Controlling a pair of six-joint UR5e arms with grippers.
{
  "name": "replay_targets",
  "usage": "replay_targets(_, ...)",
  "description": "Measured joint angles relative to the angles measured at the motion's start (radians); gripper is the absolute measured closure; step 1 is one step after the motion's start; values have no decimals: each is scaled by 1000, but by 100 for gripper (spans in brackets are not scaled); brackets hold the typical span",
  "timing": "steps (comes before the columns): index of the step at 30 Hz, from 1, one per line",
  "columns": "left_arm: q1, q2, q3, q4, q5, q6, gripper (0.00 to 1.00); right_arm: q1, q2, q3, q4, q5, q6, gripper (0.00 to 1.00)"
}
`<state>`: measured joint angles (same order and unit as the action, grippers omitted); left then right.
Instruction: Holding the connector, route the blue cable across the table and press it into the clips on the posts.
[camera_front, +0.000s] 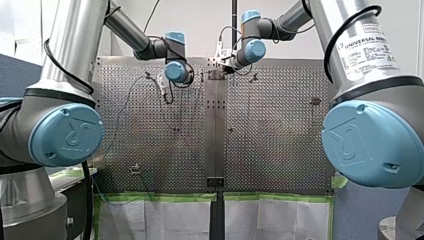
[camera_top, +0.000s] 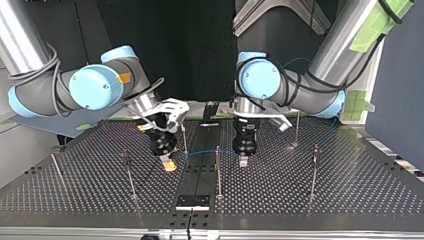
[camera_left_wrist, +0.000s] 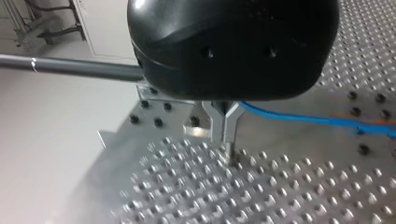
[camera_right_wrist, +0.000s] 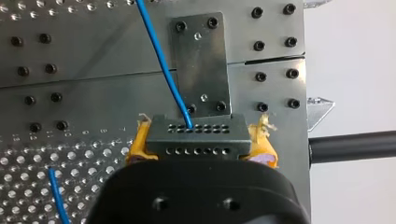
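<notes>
Mid-routing, we judge: our right tool (camera_top: 170, 164) clamps the grey connector (camera_right_wrist: 196, 134), and the blue cable (camera_top: 200, 152) runs toward three o'clock in the top view, past a post (camera_top: 218, 170) and our left tool (camera_left_wrist: 226, 135), fingers together; next, seat it in the post's clip.

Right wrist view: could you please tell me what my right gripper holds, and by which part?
The connector, clamped by its two ends between the yellow pads.
</notes>
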<state>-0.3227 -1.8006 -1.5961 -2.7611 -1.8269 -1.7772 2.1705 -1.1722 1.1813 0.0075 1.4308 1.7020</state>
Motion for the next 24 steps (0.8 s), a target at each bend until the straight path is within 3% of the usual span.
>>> replay_targets(9,16,-60,46,10,24,-7,100,-31,23,-4,0,-12,4,100)
replay_targets(24,58,-69,77,15,52,-24,100,-72,72,-43,-13,-31,6,100)
